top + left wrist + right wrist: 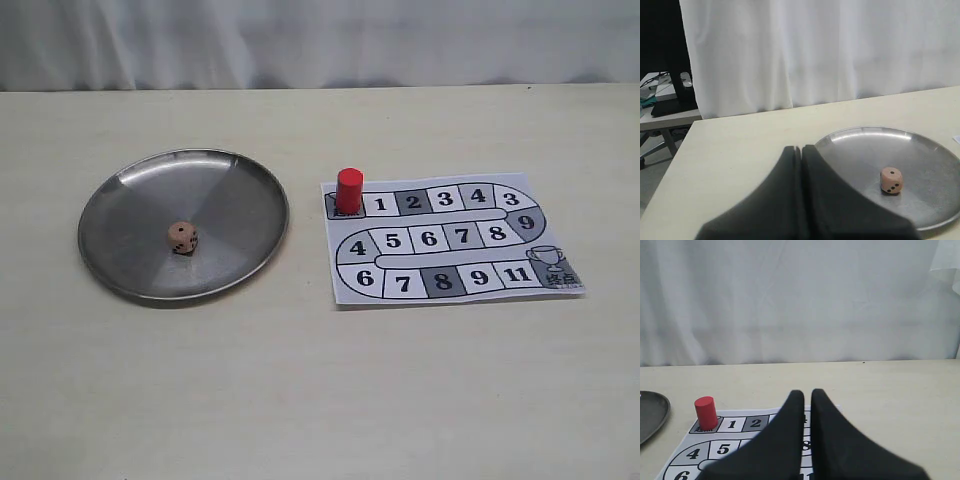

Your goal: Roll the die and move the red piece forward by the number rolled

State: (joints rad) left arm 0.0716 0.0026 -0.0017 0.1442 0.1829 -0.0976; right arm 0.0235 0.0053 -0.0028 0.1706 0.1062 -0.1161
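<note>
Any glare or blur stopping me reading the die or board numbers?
Exterior view: soft even light, dull sheen on the metal plate, die small, its pips barely legible, board numbers sharp. Left wrist view: die's pips clearer, left claw blocks the foreground. Right wrist view: right claw hides much of the board.

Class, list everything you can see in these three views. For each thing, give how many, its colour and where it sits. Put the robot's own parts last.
die: one, light tan with dark pips, lying inside the metal plate, near its middle.
metal plate: one, silver-grey, on the table, left of the game board in the exterior view.
red piece: one, bright red, upright on the board's first square, beside square 1.
game board: one, white paper with grey and white numbered squares, flat on the table.
table: one, pale cream, under everything.
curtain: one, white, behind the table.
left gripper: one, black, fingers together, empty, facing the plate.
right gripper: one, black, fingers nearly together, empty, facing the board.
</note>
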